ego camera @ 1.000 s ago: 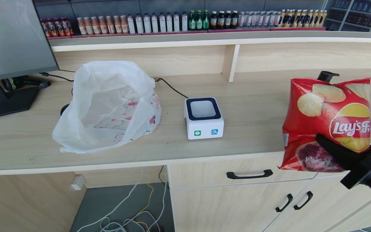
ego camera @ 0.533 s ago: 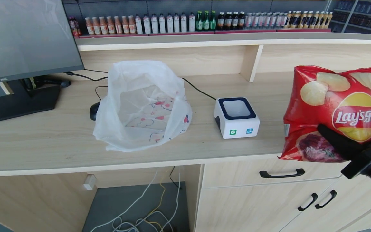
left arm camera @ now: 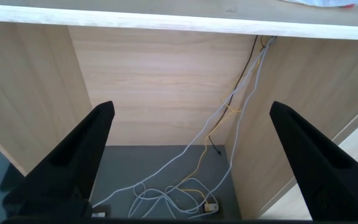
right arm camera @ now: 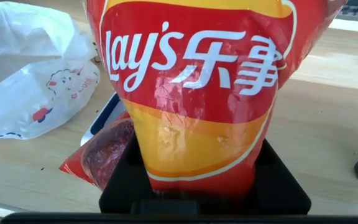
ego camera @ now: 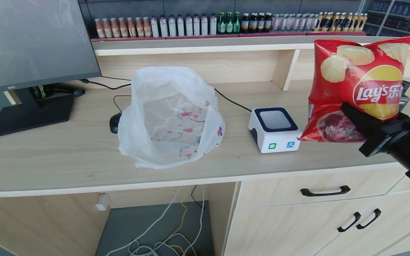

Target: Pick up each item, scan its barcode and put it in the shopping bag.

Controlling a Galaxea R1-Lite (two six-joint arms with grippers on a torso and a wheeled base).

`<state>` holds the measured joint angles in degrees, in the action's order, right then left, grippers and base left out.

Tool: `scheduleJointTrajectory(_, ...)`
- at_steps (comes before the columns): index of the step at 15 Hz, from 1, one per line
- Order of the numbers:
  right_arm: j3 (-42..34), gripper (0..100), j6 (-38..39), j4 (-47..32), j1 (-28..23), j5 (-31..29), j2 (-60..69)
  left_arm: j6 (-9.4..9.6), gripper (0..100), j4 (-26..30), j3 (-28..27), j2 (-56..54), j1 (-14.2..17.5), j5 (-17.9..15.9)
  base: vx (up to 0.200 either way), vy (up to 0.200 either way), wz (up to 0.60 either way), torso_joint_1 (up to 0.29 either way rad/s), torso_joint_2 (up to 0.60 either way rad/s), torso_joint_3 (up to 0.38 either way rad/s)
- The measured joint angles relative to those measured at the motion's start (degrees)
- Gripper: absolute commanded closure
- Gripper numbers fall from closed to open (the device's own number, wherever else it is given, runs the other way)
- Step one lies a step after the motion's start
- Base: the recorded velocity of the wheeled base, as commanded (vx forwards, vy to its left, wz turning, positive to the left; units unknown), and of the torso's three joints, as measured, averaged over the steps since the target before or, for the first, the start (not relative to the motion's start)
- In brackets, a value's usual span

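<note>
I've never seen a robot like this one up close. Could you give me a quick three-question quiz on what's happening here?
1. True or false: the chip bag in the right gripper lies inside the shopping bag.
2. On the counter, what stands to the shopping bag's right? A scanner; B monitor; C mouse.
3. Fill in: the left gripper is ____ (open or shut).

Key: 1 false; 2 A; 3 open.
</note>
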<state>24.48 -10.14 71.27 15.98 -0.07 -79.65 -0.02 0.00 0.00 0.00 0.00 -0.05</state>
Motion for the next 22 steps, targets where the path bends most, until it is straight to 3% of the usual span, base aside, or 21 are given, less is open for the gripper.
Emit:
scheduleJointTrajectory(8,8.27,100,-3.38,-0.02,2.07,-1.87,-8.63,0.02,0,0.0,0.0,0.0,0.0,0.0,0.0,0.0,0.0,0.0,0.0,0.0)
scheduleJointTrajectory(22,9.8,100,-2.47,0.15,3.44,-1.71,-14.58,0.02,0,0.0,0.0,0.0,0.0,-0.05,0.0,0.0,0.0,0.0,0.0,0.0)
